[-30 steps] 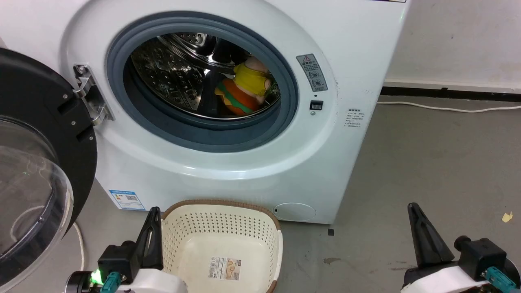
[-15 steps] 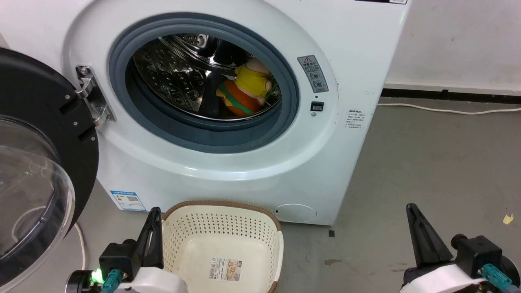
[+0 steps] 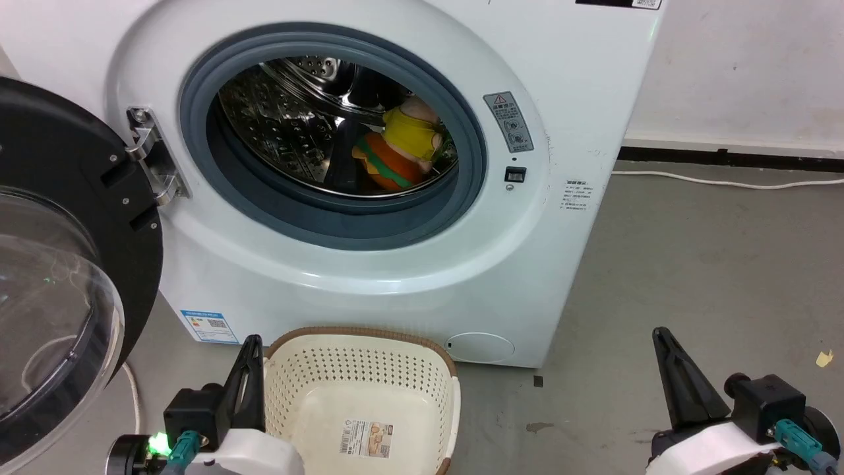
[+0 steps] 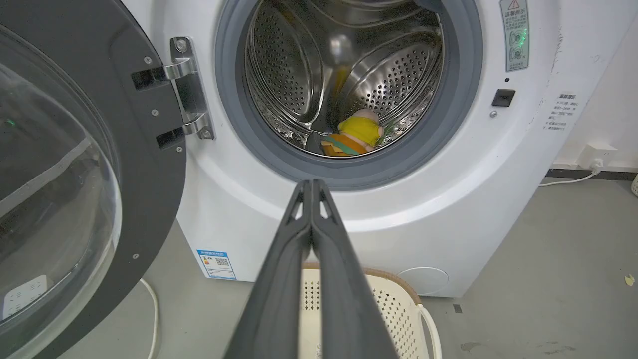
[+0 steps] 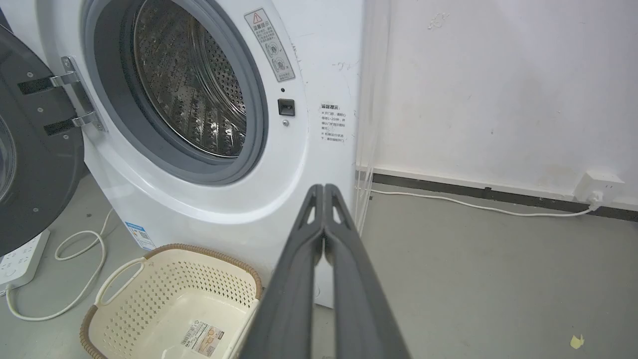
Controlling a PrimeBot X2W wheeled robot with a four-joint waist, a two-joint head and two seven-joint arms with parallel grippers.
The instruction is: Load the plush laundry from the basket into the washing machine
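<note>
Plush laundry (image 3: 395, 150) already inside the washing machine (image 3: 369, 284), low in the steel drum (image 4: 299, 75), right of centre and far from both hands. Basket (image 3: 359, 332) near, on the floor, bare but for its label. Left hand (image 4: 311, 185) and right hand (image 5: 324, 188) clenched on nothing, fingers pressed together. Probably light, soft and squashy, neither slippery nor fragile. Best pinched across the yellow top or the orange body, should any regrasp be needed.
</note>
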